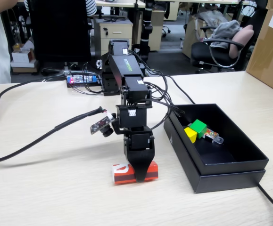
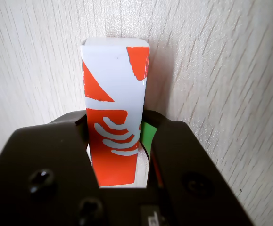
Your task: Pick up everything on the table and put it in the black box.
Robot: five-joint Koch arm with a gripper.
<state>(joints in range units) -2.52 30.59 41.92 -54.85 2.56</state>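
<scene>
The arm is bent right down over the table [image 1: 42, 188], its gripper [image 1: 141, 176] planted low in the centre of the fixed view, straddling the red carton [image 1: 127, 173]. From the wrist view the carton [image 2: 115, 136] runs up the middle of the frame, white end at the top, with one black finger [image 2: 75, 127] against its left side and the other hugging its right; the jaws are narrow, closed around the carton, which lies flat on the wood. Over at the right of the fixed view sits the black box [image 1: 230, 176], and inside it, near the upper left corner, the yellow cube [image 1: 191, 135] and green cube [image 1: 198, 127] touch each other, a small colourful packet [image 1: 213, 137] just beside them.
</scene>
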